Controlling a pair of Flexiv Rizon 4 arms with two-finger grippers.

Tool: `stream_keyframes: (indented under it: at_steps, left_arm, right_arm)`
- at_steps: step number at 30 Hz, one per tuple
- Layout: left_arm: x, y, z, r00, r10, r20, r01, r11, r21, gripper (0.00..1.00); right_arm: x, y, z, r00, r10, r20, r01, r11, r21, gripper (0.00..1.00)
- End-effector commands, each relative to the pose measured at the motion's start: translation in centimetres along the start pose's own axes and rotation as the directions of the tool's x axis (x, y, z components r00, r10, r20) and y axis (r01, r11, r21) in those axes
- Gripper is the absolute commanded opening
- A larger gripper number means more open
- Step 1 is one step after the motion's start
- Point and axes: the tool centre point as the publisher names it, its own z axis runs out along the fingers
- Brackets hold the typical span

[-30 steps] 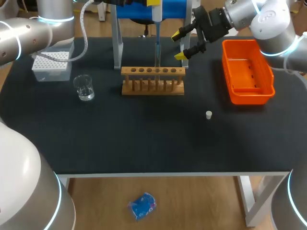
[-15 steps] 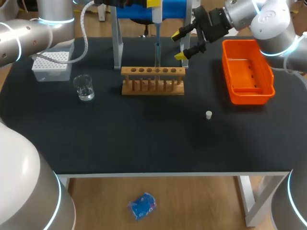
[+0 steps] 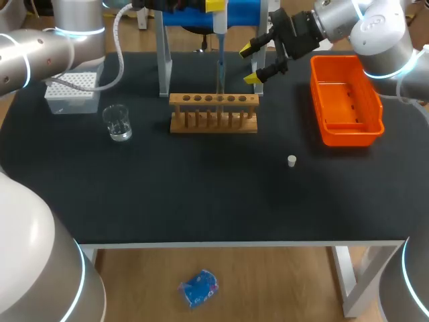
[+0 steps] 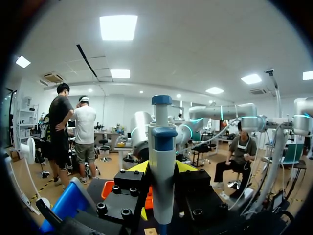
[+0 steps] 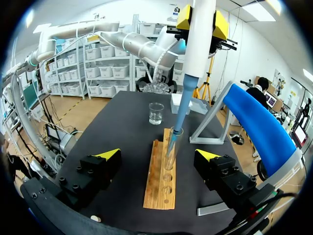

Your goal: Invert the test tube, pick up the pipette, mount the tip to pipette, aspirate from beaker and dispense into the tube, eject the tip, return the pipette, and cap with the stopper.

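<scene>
My left gripper [image 4: 162, 169] is shut on the white-and-blue pipette [image 4: 162, 147], holding it upright above the wooden rack [image 3: 213, 113]. The pipette [image 5: 198, 44] carries a blue tip [image 5: 175, 127] whose end sits in the mouth of a clear test tube [image 5: 169, 154] standing in the rack [image 5: 161, 191]. My right gripper [image 5: 159, 156] stands open just behind the rack, with nothing between its fingers; in the head view my right gripper [image 3: 258, 62] is at the rack's back right. The beaker [image 3: 118, 123] stands left of the rack. A white stopper [image 3: 291, 160] lies on the mat.
A white tip box [image 3: 70, 90] sits at the back left. An orange bin [image 3: 345, 100] stands at the right. The blue pipette stand [image 3: 194, 15] on grey legs rises behind the rack.
</scene>
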Motion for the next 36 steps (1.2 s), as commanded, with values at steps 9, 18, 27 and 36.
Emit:
stream_keyframes:
  at_steps: [9, 18, 27, 36]
  left_arm:
    - [0.52, -0.51, 0.24, 1.000, 0.012, 0.009, -0.012, 1.000, -0.015, 0.00]
    - [0.54, -0.34, 0.29, 1.000, 0.009, 0.009, -0.008, 1.000, -0.013, 0.00]
    - [0.37, -0.06, 0.19, 1.000, 0.005, 0.010, -0.005, 1.000, -0.010, 0.00]
    - [0.23, -0.01, 0.16, 1.000, 0.009, 0.010, -0.008, 1.000, -0.009, 0.00]
  right_arm:
    - [0.03, 0.03, -0.06, 1.000, 0.000, 0.000, 0.000, 1.000, 0.002, 1.00]
    - [0.03, 0.03, -0.06, 1.000, 0.000, 0.000, 0.000, 1.000, 0.002, 1.00]
    - [0.03, 0.03, -0.06, 1.000, 0.000, 0.000, 0.000, 1.000, 0.002, 1.00]
    - [0.03, 0.03, -0.06, 1.000, 0.000, 0.000, 0.000, 1.000, 0.002, 1.00]
